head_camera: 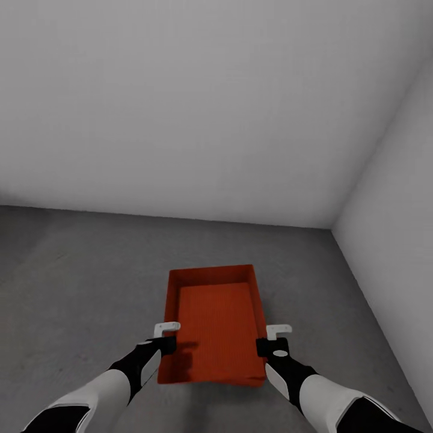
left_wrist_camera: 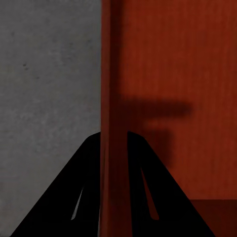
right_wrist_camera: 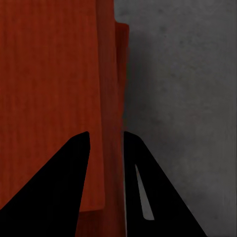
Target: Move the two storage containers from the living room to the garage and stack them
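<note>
Grey garage floor point(head_camera: 72, 288) in a white-walled corner. The upper storage container point(head_camera: 215, 319) seems nested on another whose rim point(right_wrist_camera: 122, 59) peeks out. Left gripper point(head_camera: 167, 335) and right gripper point(head_camera: 272, 338) each straddle a side wall, fingers closed on it. Release both evenly, I'd say, so the stack stays square.

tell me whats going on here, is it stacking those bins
Both arms hold an orange-red container by its long side walls, the left gripper on one and the right gripper on the other. A second container's edge peeks out underneath, so it looks nested on that one, over the grey floor near a white-walled corner.
</note>
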### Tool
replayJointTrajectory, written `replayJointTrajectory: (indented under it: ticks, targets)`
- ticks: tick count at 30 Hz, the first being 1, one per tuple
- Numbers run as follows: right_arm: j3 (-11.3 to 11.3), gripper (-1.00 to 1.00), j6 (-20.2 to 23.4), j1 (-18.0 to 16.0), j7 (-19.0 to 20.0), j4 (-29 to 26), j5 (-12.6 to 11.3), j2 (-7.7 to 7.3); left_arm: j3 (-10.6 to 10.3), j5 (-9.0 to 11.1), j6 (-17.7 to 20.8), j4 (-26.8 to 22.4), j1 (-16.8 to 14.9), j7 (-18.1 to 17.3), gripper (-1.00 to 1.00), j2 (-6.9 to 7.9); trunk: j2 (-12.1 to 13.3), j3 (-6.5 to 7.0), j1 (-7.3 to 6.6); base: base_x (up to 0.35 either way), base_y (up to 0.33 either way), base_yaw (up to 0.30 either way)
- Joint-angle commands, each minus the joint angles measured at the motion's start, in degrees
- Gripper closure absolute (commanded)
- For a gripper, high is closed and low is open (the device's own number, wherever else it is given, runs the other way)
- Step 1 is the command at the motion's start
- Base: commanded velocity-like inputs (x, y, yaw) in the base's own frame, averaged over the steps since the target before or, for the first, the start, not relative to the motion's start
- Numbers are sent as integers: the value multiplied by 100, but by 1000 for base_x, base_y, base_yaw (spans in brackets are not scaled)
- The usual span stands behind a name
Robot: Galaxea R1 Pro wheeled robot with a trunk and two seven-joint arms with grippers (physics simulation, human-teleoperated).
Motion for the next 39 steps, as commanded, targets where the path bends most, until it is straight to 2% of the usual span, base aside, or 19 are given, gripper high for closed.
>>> replayJointTrajectory:
  ticks: [1,7,14,39]
  targets:
    - [-203,100,-19,-11,-14,-9,-11,-67,-361,-267,31,109,6,8,100,1,-3,-4,1,87,316,0]
    - [-203,100,-20,-11,-14,-10,-11,-69,-361,-267,25,110,6,12,100,1,-3,-4,1,82,261,0]
    - [-203,100,-14,-11,-20,-10,-13,-67,-361,-267,14,110,6,16,100,1,-3,-4,1,14,38,-43]
    - [-203,100,-15,-11,-23,-9,-11,-67,-361,-267,13,110,6,17,100,1,-3,-4,1,0,1,-210]
